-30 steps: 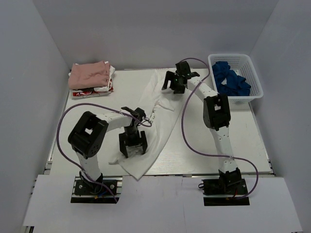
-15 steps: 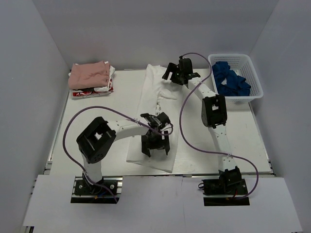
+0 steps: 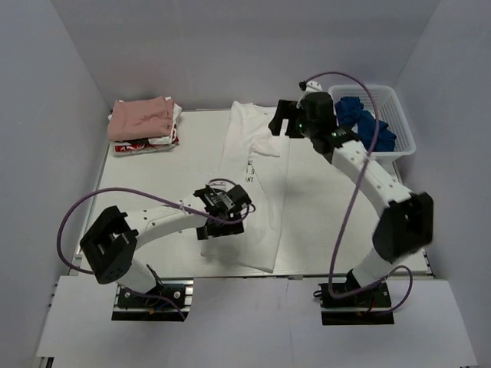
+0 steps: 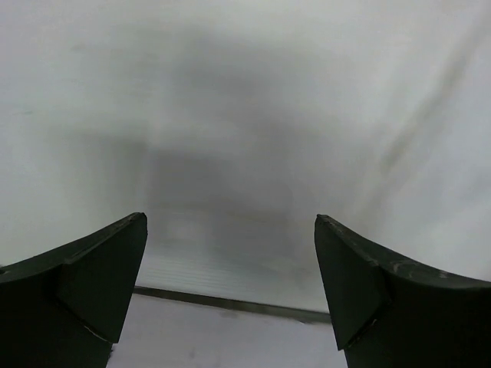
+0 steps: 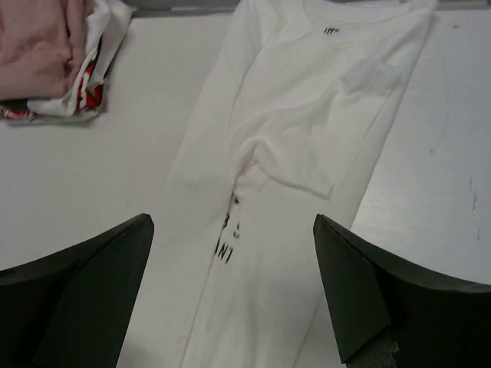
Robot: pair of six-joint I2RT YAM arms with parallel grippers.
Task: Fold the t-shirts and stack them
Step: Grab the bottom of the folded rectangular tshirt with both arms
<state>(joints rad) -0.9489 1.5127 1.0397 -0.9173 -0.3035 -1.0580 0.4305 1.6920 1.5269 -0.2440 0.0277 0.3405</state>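
Surface: white
White tee: long folded strip
Left tool: spread, empty, white tee's near end
Right tool: spread, empty, over its collar
Pink tee: stacked, off to its left

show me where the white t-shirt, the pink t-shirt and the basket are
white t-shirt [image 3: 261,198], top view, on its flat middle, just below the lettering
pink t-shirt [image 3: 140,119], top view, on its upper face, atop the folded stack
basket [image 3: 405,120], top view, on its right rim
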